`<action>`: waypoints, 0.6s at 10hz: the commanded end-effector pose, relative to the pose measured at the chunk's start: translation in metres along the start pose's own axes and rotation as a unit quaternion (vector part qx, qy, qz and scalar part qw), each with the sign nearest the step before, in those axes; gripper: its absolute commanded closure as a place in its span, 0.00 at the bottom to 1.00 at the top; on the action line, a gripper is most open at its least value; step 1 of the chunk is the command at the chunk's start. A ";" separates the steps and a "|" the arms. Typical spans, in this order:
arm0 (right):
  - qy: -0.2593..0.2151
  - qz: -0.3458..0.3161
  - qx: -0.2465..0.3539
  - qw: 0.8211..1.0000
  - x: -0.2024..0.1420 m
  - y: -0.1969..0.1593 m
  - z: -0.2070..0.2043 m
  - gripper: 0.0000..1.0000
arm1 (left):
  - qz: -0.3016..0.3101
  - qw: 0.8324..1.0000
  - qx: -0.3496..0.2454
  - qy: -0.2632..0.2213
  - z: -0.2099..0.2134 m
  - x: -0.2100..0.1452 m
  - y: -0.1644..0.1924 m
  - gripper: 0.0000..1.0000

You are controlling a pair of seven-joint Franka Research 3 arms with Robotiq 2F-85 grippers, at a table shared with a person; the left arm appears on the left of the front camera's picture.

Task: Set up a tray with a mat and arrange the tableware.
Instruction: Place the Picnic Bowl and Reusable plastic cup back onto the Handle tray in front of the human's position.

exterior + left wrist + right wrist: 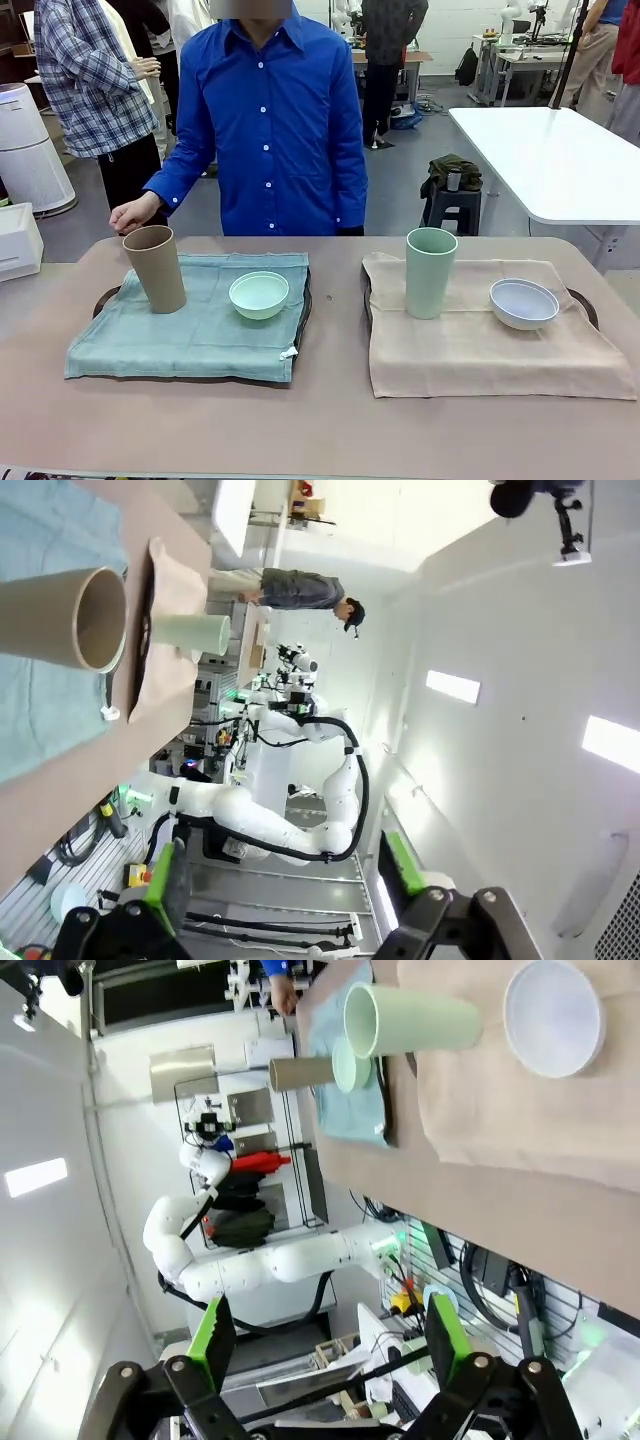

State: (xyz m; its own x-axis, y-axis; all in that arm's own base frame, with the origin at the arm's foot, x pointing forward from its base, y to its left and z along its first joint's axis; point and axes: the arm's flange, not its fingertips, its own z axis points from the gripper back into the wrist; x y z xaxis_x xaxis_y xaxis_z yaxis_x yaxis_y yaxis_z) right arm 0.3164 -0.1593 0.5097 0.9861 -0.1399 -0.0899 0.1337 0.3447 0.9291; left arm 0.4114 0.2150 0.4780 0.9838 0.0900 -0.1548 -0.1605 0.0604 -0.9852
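Both settings on the desk (330, 420) look laid already, so I judge my job now is to check and trim the arrangement, not to grab anything in haste; if I do go in, I should come down from above on a cup's rim side, keep clear of the person's hand (132, 214) resting at the far edge behind the tan cup, and avoid dragging a cloth, since a snagged mat would pull everything on it. On my left lies the blue-green mat (190, 335) over a dark tray (301, 318) whose rim peeks out at the sides; its near right corner carries a small white tag. On my right the beige mat (470, 345) drapes a second tray, of which I can see little more than what seem to be dark handles, so I cannot vouch that it sits square. The tan cup (155, 268) stands upright at the far left of the blue-green mat, the mint-green bowl (259, 295) just beside it to the right. The pale green cup (431, 272) stands upright on the left part of the beige mat, the white bowl (523, 303) well to its right. My left gripper (285, 910) and my right gripper (325, 1360) both hang wide apart and empty, raised off the desk.
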 end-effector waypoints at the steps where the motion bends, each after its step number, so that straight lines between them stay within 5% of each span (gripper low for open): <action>1: -0.053 0.006 0.008 0.999 0.007 0.004 -0.013 0.00 | 0.016 0.997 0.065 0.026 -0.001 0.002 -0.003 0.00; 2: 0.000 0.000 0.000 1.000 0.000 0.000 0.000 0.00 | -0.011 0.994 0.107 0.025 -0.004 0.004 0.001 0.00; 3: 0.000 0.000 0.000 1.000 0.000 0.000 0.000 0.00 | 0.009 1.000 0.022 0.010 -0.001 0.000 0.002 0.00; 6: 0.000 0.000 0.000 1.000 0.000 0.000 0.000 0.00 | 0.009 1.000 0.022 0.010 -0.001 0.000 0.002 0.00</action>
State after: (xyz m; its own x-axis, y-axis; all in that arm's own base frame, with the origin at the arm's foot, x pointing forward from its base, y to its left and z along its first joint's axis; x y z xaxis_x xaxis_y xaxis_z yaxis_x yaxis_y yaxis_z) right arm 0.3178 -0.1558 0.5102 0.9844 -0.1524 -0.0884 0.1360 0.3382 0.9312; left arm 0.4124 0.2134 0.4746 0.9831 0.0658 -0.1709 -0.1784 0.1331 -0.9749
